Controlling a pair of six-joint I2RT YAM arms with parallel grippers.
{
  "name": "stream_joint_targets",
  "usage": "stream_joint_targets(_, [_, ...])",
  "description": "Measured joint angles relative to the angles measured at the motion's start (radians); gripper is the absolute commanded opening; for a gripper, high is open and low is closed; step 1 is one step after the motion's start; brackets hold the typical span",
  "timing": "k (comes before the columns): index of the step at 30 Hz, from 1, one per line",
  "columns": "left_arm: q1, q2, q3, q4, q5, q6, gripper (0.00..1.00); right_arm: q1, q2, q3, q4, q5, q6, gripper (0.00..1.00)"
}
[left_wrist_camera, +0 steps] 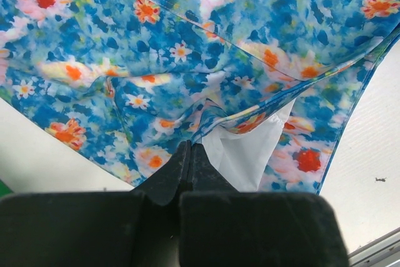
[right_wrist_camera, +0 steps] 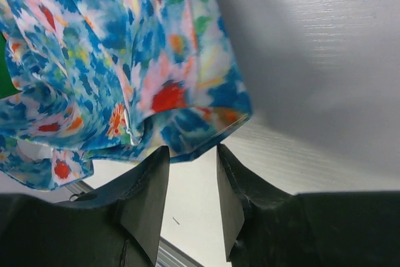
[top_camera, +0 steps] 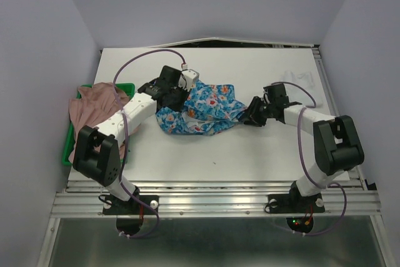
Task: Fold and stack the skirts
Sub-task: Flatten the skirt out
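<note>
The left gripper point(left_wrist_camera: 187, 151) is closed tight, and a gathered fold of the blue flowered skirt point(left_wrist_camera: 187, 42) runs straight into its pinched tips, so it holds the skirt. From those tips the printed cloth spreads away ahead and to both sides, taut enough to hang off the surface point(left_wrist_camera: 37, 148), which shows below it on either flank. Just right of the fingertips a patch of plain white cloth point(left_wrist_camera: 244, 154) peeks from under the print; I cannot tell whether it is lining or something separate. The right gripper point(right_wrist_camera: 192, 151) stands partly open with nothing between its fingers point(right_wrist_camera: 147, 192); the skirt's point(right_wrist_camera: 94, 60) rumpled hem lies just beyond the tips, mostly toward its left finger, and bare surface point(right_wrist_camera: 325, 42) stretches off past its right finger. From above, the skirt point(top_camera: 200, 110) lies bunched between the two, the left gripper point(top_camera: 178, 95) at its far-left edge and the right gripper point(top_camera: 250, 115) at its right end. Well to the left of the left gripper, beside that arm, a pink skirt point(top_camera: 94, 104) is heaped in a green tray point(top_camera: 66, 151).
</note>
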Motion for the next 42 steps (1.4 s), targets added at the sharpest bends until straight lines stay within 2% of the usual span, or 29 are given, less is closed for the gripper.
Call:
stream_joint_targets(4, [0.0,0.0,0.0,0.004,0.0,-0.001,0.0,0.0,0.024,-0.001,0.022,-0.007,0.035,0.48])
stream_joint_targets(9, [0.0,0.0,0.0,0.01,0.002,-0.004,0.0,0.0,0.031,-0.006,0.029,-0.037,0.068,0.47])
stream_joint_targets(11, [0.0,0.0,0.0,0.01,0.002,-0.004,0.0,0.0,0.034,-0.008,0.029,-0.045,0.073,0.4])
stream_joint_targets(12, [0.0,0.0,0.0,0.01,0.003,-0.004,0.0,0.0,0.038,-0.008,0.034,-0.047,0.077,0.31])
stream_joint_targets(14, [0.0,0.0,0.0,0.011,0.003,-0.004,0.0,0.0,0.061,-0.008,0.05,-0.054,0.082,0.17])
stream_joint_targets(15, [0.001,0.0,0.0,0.012,0.005,-0.004,0.0,0.0,0.076,-0.008,0.057,-0.057,0.08,0.05])
stream_joint_targets(16, [0.002,0.0,0.0,0.013,0.005,-0.005,0.0,0.0,0.097,-0.007,0.062,-0.059,0.075,0.01])
stream_joint_targets(20, [0.014,-0.013,0.0,0.016,0.01,0.002,0.0,0.0,0.15,0.012,0.029,-0.056,0.027,0.01])
stream_joint_targets(22, [0.021,-0.028,0.0,0.012,0.013,0.045,0.09,0.0,0.156,0.053,-0.019,-0.04,-0.017,0.01])
stream_joint_targets(23, [0.023,-0.035,0.0,0.007,0.023,0.074,0.23,0.0,0.155,0.076,-0.037,-0.032,-0.042,0.01])
stream_joint_targets(25, [0.026,-0.048,0.0,-0.011,0.047,0.133,0.35,0.0,0.155,0.117,-0.063,-0.013,-0.084,0.01])
stream_joint_targets(27, [0.016,-0.059,0.0,-0.035,0.067,0.198,0.39,0.0,0.151,0.135,-0.073,-0.006,-0.105,0.01])
stream_joint_targets(32, [-0.116,-0.04,0.003,-0.094,0.072,0.319,0.43,0.0,0.141,0.138,-0.101,-0.007,-0.134,0.01])
stream_joint_targets(36, [-0.213,0.025,0.016,-0.112,0.07,0.357,0.45,0.0,0.141,0.138,-0.113,-0.018,-0.142,0.01])
stream_joint_targets(42, [-0.25,0.117,0.018,-0.138,-0.013,0.38,0.45,0.0,0.14,0.138,-0.116,-0.023,-0.15,0.01])
